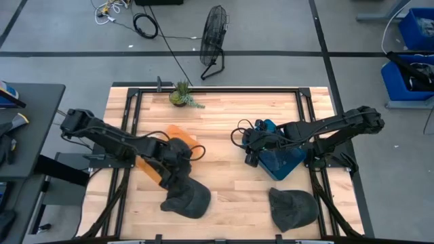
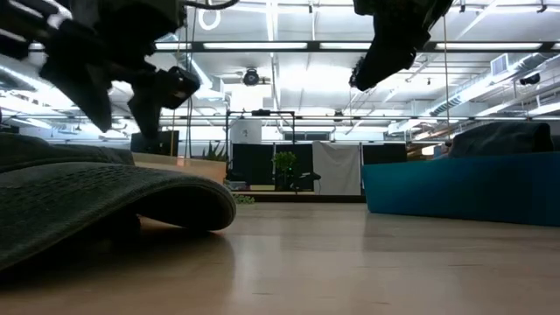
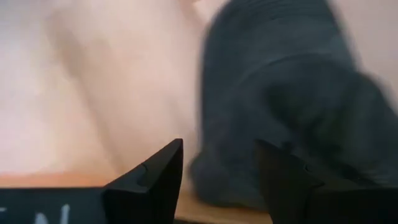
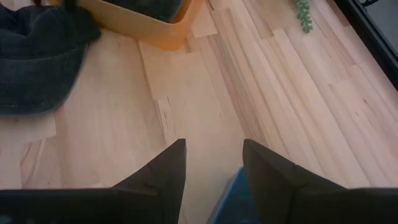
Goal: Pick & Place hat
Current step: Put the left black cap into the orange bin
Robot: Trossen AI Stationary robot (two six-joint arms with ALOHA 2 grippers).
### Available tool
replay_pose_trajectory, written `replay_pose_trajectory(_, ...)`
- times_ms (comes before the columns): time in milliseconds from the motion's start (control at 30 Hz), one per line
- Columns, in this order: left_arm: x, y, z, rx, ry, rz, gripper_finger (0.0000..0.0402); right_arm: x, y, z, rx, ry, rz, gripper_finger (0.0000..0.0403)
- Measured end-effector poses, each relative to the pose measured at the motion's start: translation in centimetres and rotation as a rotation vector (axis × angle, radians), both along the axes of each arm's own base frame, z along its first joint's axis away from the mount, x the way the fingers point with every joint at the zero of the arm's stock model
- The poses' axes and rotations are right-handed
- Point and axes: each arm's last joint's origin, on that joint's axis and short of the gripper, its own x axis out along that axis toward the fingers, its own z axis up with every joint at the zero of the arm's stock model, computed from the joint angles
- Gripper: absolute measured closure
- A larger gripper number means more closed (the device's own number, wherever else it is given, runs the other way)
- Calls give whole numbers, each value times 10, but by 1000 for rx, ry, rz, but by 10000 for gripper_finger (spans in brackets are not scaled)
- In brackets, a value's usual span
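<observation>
The left gripper [image 1: 178, 177] hangs directly above a dark grey hat [image 1: 186, 198] on the wooden table [image 1: 224, 129]. Its fingers [image 3: 146, 183] are spread apart with nothing between them — the hat's crown [image 3: 292, 106] lies just ahead of the tips, not touched. Behind this gripper, partly under the left arm, sits an orange bin [image 1: 178, 133].

The right gripper [image 1: 249, 146] is held off the table over the blue bin [image 1: 281, 161]. Its fingers [image 4: 158, 174] are also parted and empty; past them lie bare planks and, farther off, the grey hat [image 4: 37, 59] beside the orange bin [image 4: 149, 25].

A second dark hat [image 1: 293, 208] lies on the table to the near side of the blue bin, well apart from either gripper.

In the low view the first hat's brim [image 2: 114, 206] rests flat on the wood — the left gripper [image 2: 131, 87] is above it.

A small potted plant [image 1: 182, 95] stands at the table's far edge.
</observation>
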Motion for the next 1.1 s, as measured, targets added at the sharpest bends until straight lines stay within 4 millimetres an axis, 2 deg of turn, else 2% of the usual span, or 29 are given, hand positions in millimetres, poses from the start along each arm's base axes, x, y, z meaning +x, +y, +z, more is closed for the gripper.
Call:
replay_pose_trajectory(200,6,-12,7,-101,20,-35,200,1,0,0,2,-8,0,238)
replay_pose_trajectory(400,14,-16,-18,2,74,-22,200,0,1,0,30,-6,4,238)
replay_pose_trajectory(633,25,-20,-42,12,107,-28,208,0,1,0,56,-7,-23,238)
replay_pose_trajectory(767,26,-20,-48,19,133,-28,250,0,1,0,56,-7,-23,238)
replay_pose_trajectory(933,26,-17,-43,12,117,-15,370,0,1,0,55,-6,-23,238)
replay_pose_trajectory(1000,28,-16,-37,-4,102,10,385,0,1,0,55,-5,-23,238)
replay_pose_trajectory(1100,33,-17,-24,-36,66,62,380,0,1,0,55,-5,-23,238)
